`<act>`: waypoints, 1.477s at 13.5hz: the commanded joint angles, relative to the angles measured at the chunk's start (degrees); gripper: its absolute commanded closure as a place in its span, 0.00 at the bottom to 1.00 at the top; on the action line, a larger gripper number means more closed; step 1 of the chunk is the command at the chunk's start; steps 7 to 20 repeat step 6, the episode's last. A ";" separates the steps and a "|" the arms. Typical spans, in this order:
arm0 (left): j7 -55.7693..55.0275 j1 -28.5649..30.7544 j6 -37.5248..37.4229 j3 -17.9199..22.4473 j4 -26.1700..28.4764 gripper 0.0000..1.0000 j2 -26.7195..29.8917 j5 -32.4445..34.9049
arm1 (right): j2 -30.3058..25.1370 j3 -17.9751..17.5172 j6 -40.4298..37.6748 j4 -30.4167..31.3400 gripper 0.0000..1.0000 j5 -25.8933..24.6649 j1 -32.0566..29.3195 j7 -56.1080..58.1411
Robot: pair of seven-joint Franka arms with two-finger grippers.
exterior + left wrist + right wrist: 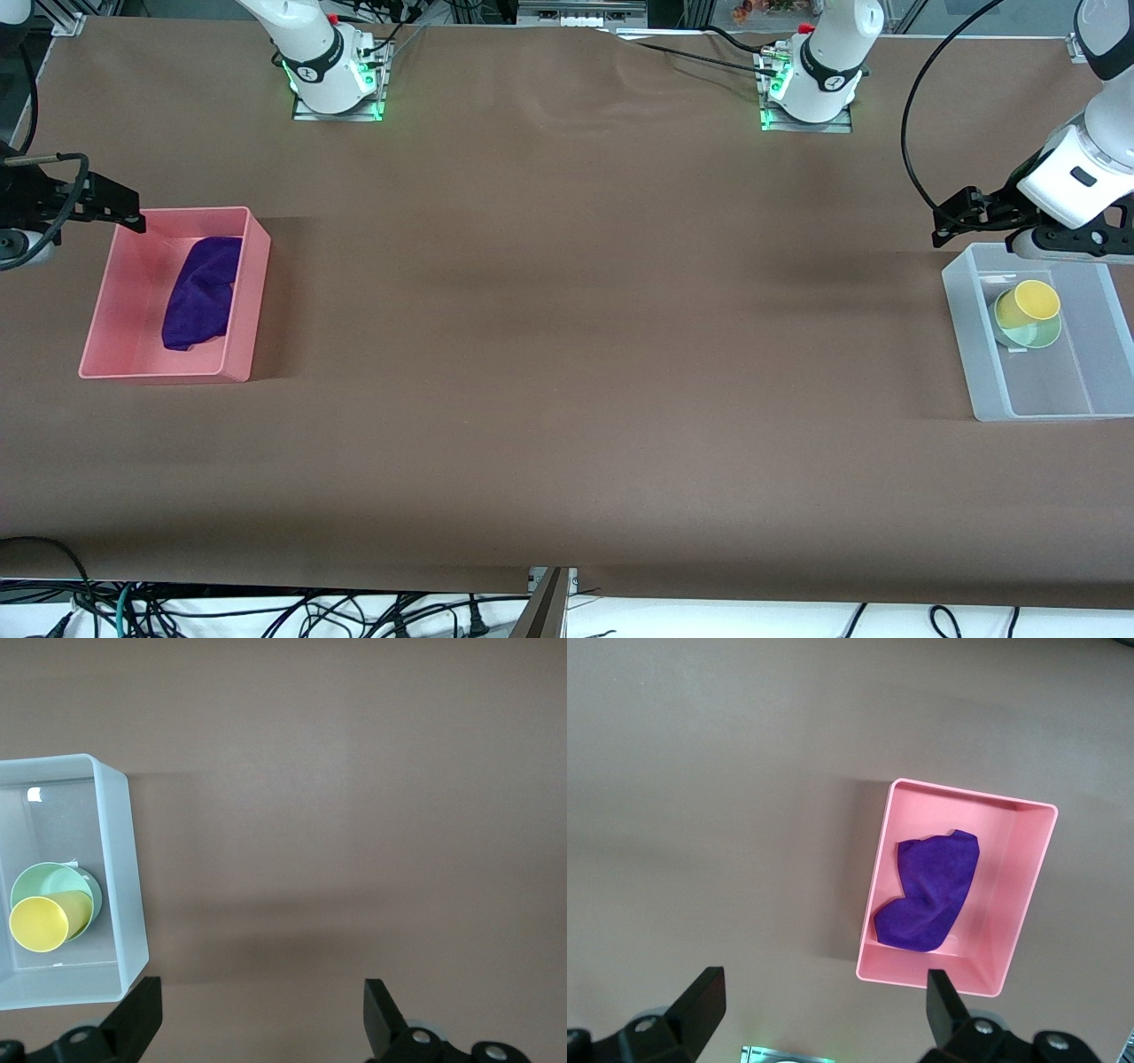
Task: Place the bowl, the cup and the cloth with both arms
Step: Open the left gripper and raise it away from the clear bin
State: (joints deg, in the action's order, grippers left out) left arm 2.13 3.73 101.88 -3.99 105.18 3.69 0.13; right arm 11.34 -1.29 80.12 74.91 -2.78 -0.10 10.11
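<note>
The purple cloth (202, 292) lies crumpled in a pink bin (248, 292) at the right arm's end of the table. It also shows in the right wrist view (935, 890), inside the pink bin (1010, 895). The yellow cup (1028, 304) lies tilted in the mint-green bowl (1036, 335), inside a clear bin (966, 337) at the left arm's end. The left wrist view shows the cup (40, 923), bowl (53, 881) and clear bin (124, 877). My right gripper (128, 211) (824, 1010) is open and empty over the pink bin's corner. My left gripper (952, 217) (261, 1019) is open and empty over the table beside the clear bin's corner.
The two arm bases with green lights (337, 84) (806, 97) stand along the table's edge farthest from the front camera. Brown table cover (567, 354) stretches between the bins. Loose cables (266, 611) hang below the table's near edge.
</note>
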 commanded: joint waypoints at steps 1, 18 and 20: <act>-0.72 -2.66 -0.89 0.73 -0.23 0.00 0.70 2.41 | 0.53 -0.12 -0.40 -1.34 0.00 0.15 -0.43 0.96; -0.72 -3.11 -3.79 1.08 -3.31 0.00 -1.14 2.07 | 0.53 -0.12 -0.40 -1.34 0.00 0.15 -0.43 0.96; -0.72 -3.11 -3.79 1.08 -3.31 0.00 -1.14 2.07 | 0.53 -0.12 -0.40 -1.34 0.00 0.15 -0.43 0.96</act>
